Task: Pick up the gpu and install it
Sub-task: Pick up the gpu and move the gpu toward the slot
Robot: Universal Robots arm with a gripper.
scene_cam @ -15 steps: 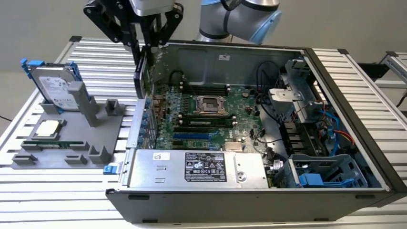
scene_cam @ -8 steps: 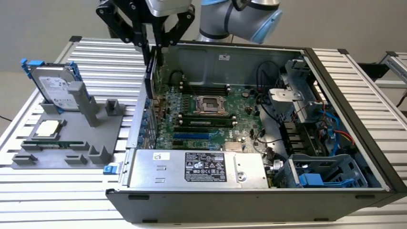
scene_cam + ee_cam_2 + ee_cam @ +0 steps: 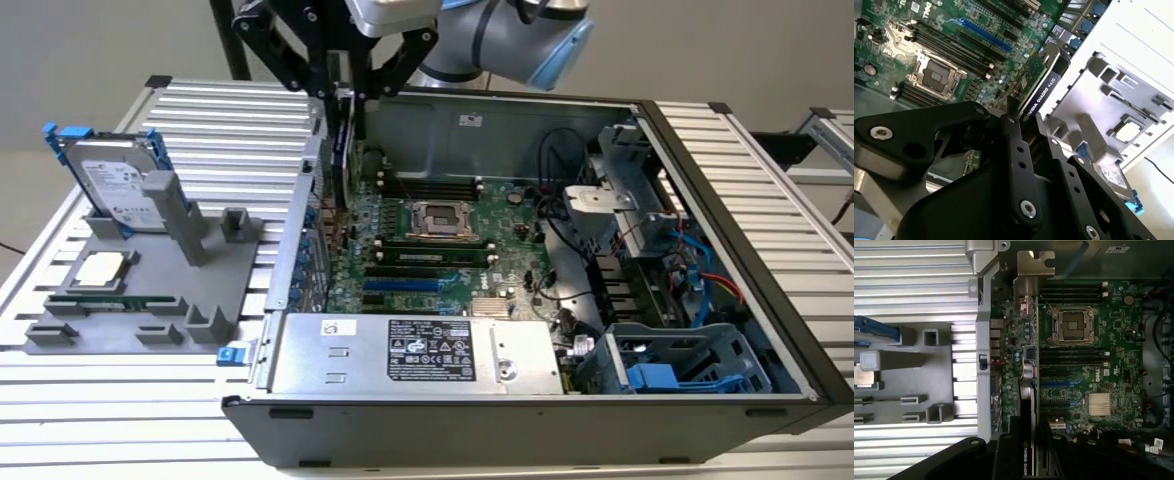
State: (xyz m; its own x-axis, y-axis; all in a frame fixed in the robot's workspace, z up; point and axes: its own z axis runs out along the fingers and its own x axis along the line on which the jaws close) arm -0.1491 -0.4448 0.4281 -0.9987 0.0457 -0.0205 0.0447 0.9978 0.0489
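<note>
Hand (image 3: 350,93) grips gpu (image 3: 1041,89); bracket (image 3: 1030,269) in first wrist view.

gpu (image 3: 1041,90) partly hidden behind fingers (image 3: 1016,150); arm (image 3: 534,40) cut by exterior view's edge.

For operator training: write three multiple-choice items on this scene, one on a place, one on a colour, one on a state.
1. Where is the gpu? A in the grey holder; B on edge above the motherboard; C on the power supply.
2. The hard drive's frame is: A blue; B red; C yellow.
3. The gripper is: A open; B shut on the hard drive; C shut on the gpu.
Key: B, the card hangs upright over the board; A, blue rails flank the drive; C, it clamps the card.
</note>
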